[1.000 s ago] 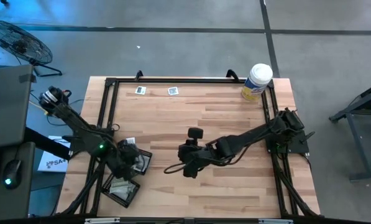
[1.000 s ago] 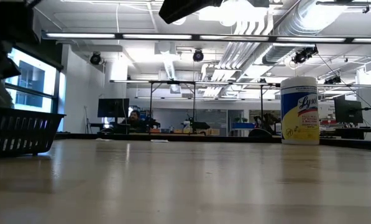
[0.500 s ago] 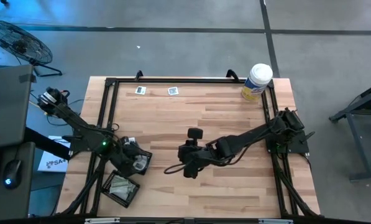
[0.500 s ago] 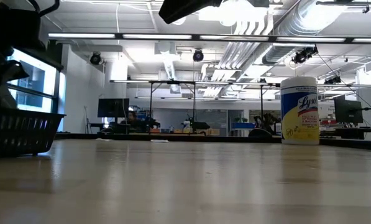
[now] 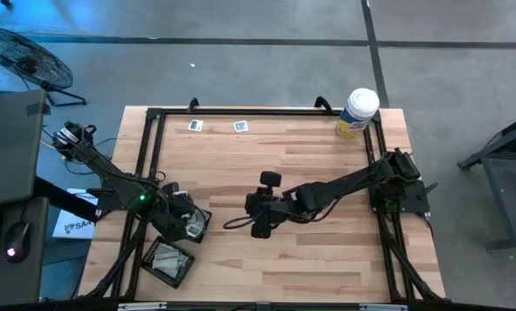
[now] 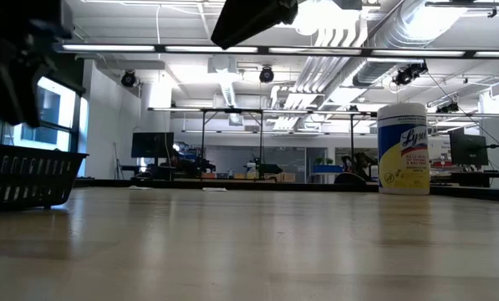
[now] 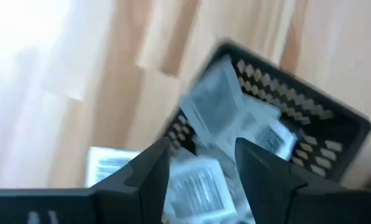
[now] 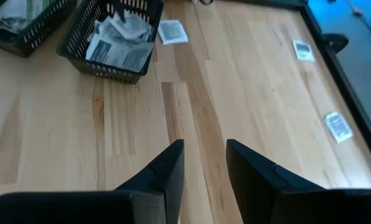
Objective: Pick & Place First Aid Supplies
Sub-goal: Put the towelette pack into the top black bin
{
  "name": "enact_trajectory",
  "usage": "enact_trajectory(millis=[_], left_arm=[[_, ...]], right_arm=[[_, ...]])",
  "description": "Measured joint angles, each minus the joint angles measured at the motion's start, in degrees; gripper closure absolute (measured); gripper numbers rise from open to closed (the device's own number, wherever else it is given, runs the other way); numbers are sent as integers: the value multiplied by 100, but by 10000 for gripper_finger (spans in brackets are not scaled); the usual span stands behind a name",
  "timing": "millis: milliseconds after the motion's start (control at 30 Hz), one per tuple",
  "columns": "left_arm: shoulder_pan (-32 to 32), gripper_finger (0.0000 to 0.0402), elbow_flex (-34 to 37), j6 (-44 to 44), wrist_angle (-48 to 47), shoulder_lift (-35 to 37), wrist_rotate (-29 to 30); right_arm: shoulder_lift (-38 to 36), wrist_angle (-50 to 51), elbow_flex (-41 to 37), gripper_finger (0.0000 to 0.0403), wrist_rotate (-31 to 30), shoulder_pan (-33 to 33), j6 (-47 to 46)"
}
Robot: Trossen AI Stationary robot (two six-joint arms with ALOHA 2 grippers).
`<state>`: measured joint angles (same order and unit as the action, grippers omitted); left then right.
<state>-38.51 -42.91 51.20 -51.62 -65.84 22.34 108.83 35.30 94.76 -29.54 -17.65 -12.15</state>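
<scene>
With most packets (image 8: 120, 46) already heaped in the black tray (image 7: 334, 118), the left tool (image 7: 201, 165) hung released above it, the right tool (image 8: 204, 163) waited parted mid-counter, and two packets (image 5: 239, 127) remained far off.

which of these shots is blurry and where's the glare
Left wrist view: motion-smeared, the black mesh tray and its packets soft. Low view: ceiling lights blow out white and sheen the table. High and right wrist views look sharp.
</scene>
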Motion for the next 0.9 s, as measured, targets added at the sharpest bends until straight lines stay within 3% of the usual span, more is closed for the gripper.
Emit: enact_trajectory(millis=[100,267,500,700,900], left_arm=[[1,221,-143,-5,-15,0,492],[0,220,-126,-53,326,0,628],[197,220,115,-1061,1108,-4,1523],[1703,220,124,-1070,1160,52,1423],[3842,220,423,-1247,1517,37,1267]], right_arm=[[88,-22,-7,290,19,2,-78],[277,-34,-7,290,102,2,-49],[449,-39,-7,290,141,2,92],[449,-310,-7,290,98,2,226],[447,-452,-5,290,306,-67,318]])
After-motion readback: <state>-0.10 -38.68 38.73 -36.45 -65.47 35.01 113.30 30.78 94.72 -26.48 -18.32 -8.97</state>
